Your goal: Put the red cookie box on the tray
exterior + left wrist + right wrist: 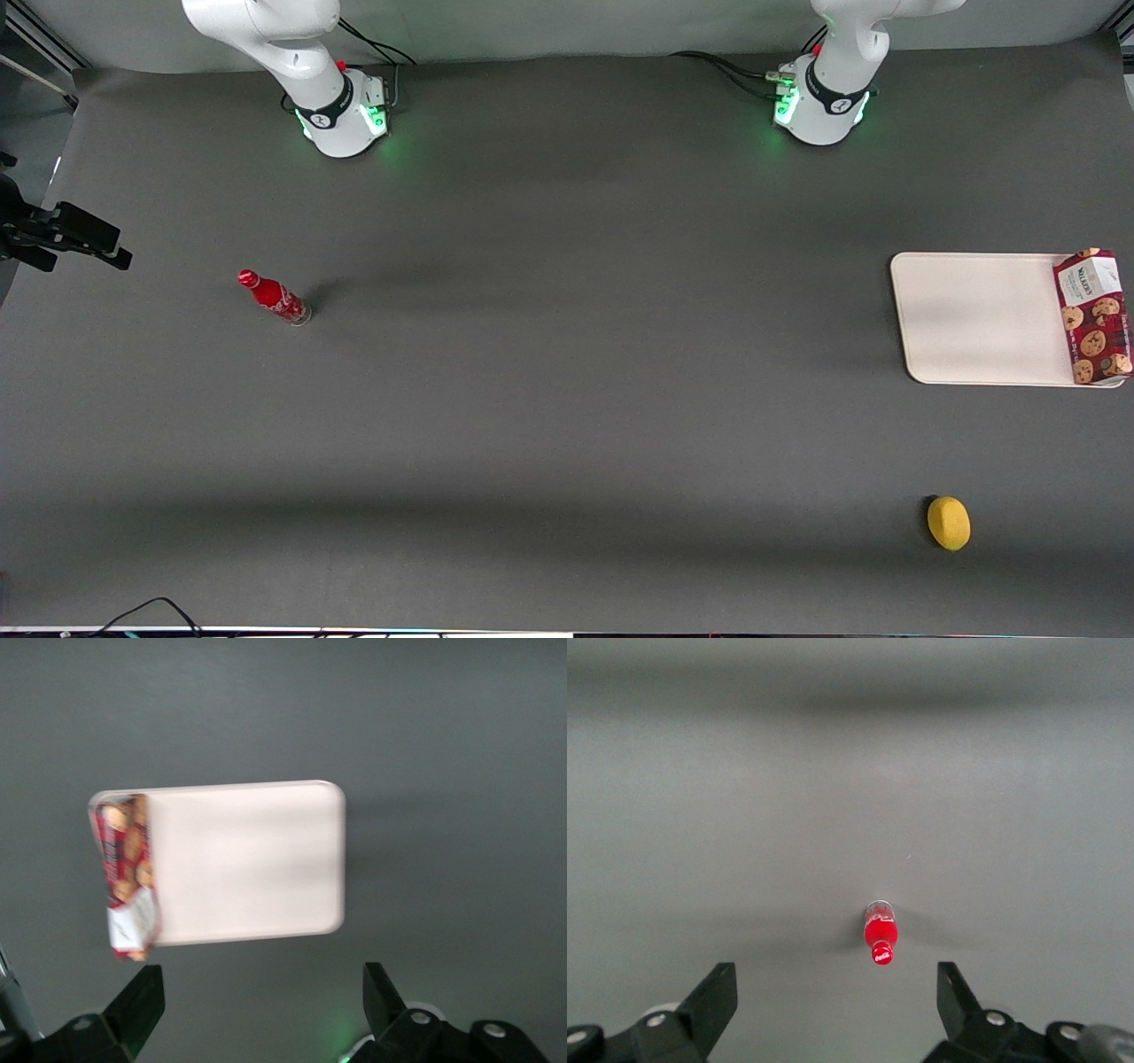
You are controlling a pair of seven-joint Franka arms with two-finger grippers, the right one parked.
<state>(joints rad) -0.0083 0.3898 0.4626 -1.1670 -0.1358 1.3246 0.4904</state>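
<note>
Red cookie box lies on tray, below the spread, empty pincer.

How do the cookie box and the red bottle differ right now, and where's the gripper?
The cookie box is a long, flat carton lying on the tray; the bottle is small, round and stands on the bare table. The box shows cookie prints and a white label; the bottle is plain red with white script. The box lies at the working arm's end, the bottle toward the parked arm's. Both are red. The gripper hangs open above the tray, holding nothing.
</note>
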